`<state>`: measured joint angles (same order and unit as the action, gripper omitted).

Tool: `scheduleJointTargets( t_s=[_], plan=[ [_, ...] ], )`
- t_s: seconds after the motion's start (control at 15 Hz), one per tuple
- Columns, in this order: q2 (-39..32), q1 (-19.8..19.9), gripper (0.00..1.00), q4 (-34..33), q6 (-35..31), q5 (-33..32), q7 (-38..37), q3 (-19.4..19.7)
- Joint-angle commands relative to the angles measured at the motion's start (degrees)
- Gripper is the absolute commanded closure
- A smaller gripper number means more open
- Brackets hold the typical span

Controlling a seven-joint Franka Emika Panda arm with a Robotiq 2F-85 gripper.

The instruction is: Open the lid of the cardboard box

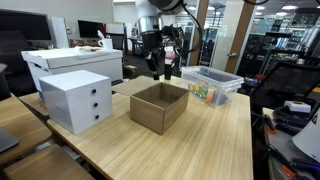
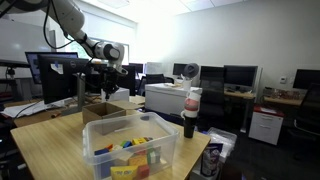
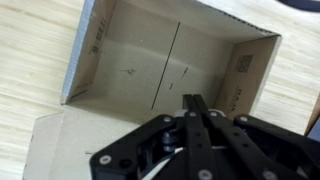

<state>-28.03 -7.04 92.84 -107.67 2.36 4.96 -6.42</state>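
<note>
The brown cardboard box (image 1: 160,107) stands open-topped in the middle of the wooden table; it also shows in an exterior view (image 2: 105,108). In the wrist view I look down into its empty inside (image 3: 170,55). A flat brown cardboard panel, the lid (image 3: 60,140), sticks out from the top edge of one of the box's walls. My gripper (image 1: 160,70) hangs a little above the box, also seen in an exterior view (image 2: 100,80). Its fingers (image 3: 193,102) are pressed together and hold nothing.
A white drawer unit (image 1: 75,98) stands beside the box, with a white lidded bin (image 1: 70,62) behind it. A clear plastic tub (image 1: 212,85) of coloured items (image 2: 130,145) sits on the other side. A dark bottle (image 2: 190,112) stands near the tub.
</note>
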Motion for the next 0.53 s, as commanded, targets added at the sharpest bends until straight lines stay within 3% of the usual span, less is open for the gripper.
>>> scheduleJointTargets(
  t_s=[0.0, 0.27, 0.33, 0.4, 0.47],
  plan=[
    [7.5, -0.4, 0.98, 5.0, 2.8, 0.4, -3.3, 0.0],
    [13.2, -0.3, 0.98, 8.3, 4.4, 1.4, -4.7, -0.2],
    [14.8, -0.2, 0.92, 9.6, 4.1, 1.5, -4.7, -0.2],
    [16.5, -0.2, 0.73, 11.1, 3.2, 1.8, -4.4, -0.3],
    [17.5, -0.2, 0.72, 12.0, 3.1, 1.7, -4.4, -0.2]
  ],
)
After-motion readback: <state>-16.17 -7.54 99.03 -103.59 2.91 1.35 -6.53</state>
